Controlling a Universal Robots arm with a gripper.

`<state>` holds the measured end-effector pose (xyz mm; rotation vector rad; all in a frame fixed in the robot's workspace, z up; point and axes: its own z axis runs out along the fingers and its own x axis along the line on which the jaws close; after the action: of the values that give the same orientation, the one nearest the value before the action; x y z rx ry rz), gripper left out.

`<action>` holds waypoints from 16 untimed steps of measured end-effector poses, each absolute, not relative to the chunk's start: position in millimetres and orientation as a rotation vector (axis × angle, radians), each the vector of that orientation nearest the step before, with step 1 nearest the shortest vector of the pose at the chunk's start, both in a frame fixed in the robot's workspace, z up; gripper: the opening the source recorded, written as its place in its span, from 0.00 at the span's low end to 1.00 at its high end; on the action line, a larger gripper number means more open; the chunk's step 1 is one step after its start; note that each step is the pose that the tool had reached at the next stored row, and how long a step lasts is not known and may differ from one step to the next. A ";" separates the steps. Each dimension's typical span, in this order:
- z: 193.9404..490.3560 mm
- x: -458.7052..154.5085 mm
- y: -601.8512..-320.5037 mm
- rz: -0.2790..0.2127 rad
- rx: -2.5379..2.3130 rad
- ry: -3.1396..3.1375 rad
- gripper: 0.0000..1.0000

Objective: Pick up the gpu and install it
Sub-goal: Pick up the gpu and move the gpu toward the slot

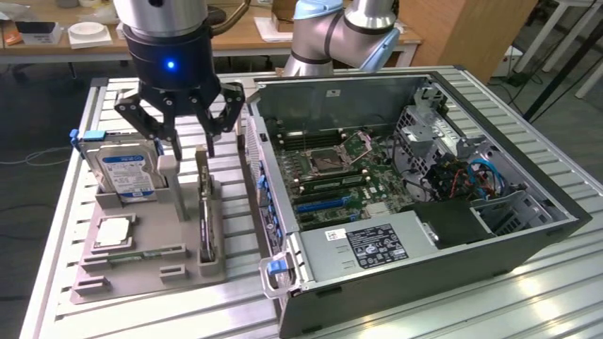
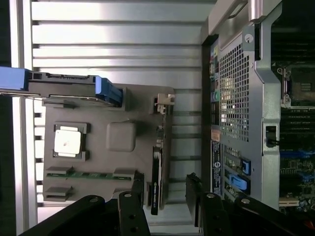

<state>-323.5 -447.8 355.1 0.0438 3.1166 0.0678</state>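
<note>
Table (image 1: 527,296): slatted metal top, carrying everything below.
Case (image 1: 424,282): open dark computer chassis on the exterior view's right, lying on its side, interior facing up; perforated rear panel (image 2: 234,98) facing the holder.
Motherboard (image 1: 339,169): flat on the case floor, green, with blue slots near its edge towards the holder.
Holder (image 1: 141,272): grey moulded block on the exterior view's left, just beside the case, with a separate recess for each part; seen from above with parts seated in it in the wrist view (image 2: 142,108).
Gripper (image 1: 191,150): above the holder's far end, fingers spread wide and empty, grasping nothing; in the wrist view (image 2: 166,182) one finger on either side of the gpu's end, contact not discernible.
Hard drive (image 1: 127,173): upright in the holder's far corner, blue-and-white label outward, blue tabs on top (image 2: 64,83).
Gpu (image 1: 203,233): thin black card on edge in the holder's slot nearest the case, not yet lifted, well apart from the motherboard; pale bracket at the far end in the wrist view (image 2: 156,182).
Processor (image 1: 113,232): square, silver-topped, flat in its recess (image 2: 67,142).
Memory strip (image 1: 132,256): narrow, green, on edge beside the processor (image 2: 88,173).
</note>
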 end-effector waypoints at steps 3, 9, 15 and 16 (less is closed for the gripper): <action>350.9 -323.5 -447.8 0.068 0.044 3.117 0.47; 344.1 -323.5 -447.8 0.068 0.044 3.117 0.47; 340.1 -323.5 -447.8 0.068 0.044 3.117 0.47; 339.3 -323.5 -447.8 0.068 0.044 3.117 0.47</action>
<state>-323.5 -447.8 339.3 0.0438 3.1165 0.0677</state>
